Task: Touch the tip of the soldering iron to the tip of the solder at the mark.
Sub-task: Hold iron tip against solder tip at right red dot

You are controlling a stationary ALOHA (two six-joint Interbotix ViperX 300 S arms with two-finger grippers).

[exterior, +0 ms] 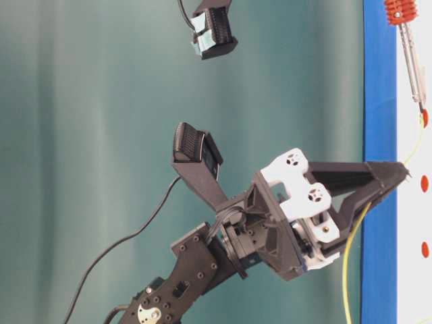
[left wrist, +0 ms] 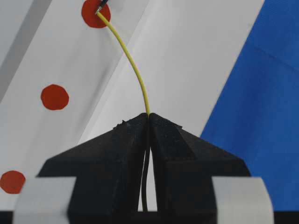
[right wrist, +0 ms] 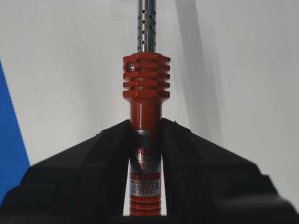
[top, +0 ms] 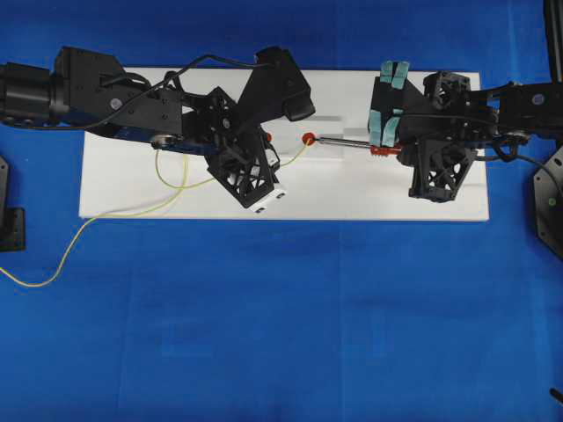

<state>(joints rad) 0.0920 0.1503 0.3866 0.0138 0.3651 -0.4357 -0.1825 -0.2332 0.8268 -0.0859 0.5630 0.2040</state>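
A flat white rectangular board (top: 352, 198) lies on the blue-covered counter (top: 281, 316), with open blue surface all along its near edge and beyond both short ends. The left arm's black fingers (left wrist: 148, 122) are pressed together on the long thin yellow solder wire (left wrist: 136, 70), which rises from between them in a gentle curve to its free end on the uppermost of three round red marks (left wrist: 95, 14). The other two red marks sit well apart along the board and nothing touches them. Behind the left gripper (top: 283, 165) the wire trails off the board's left part and loops across the blue counter toward its left edge.

The right gripper (right wrist: 145, 128) is clamped around the orange-red ribbed handle of the slim soldering iron (right wrist: 145, 116), its fingers (right wrist: 110, 144) tight against both sides of the handle. The silver perforated shaft runs out of the top of the right wrist view, so the tip is cut off there. In the left wrist view a dark point meets the wire's end at the top red mark; it appears to touch, though only a sliver shows at the frame edge. From overhead the iron lies nearly level, pointing left at the same mark, with bare white board on either side of it. The iron's cord is hard to tell from the arm's own cables.
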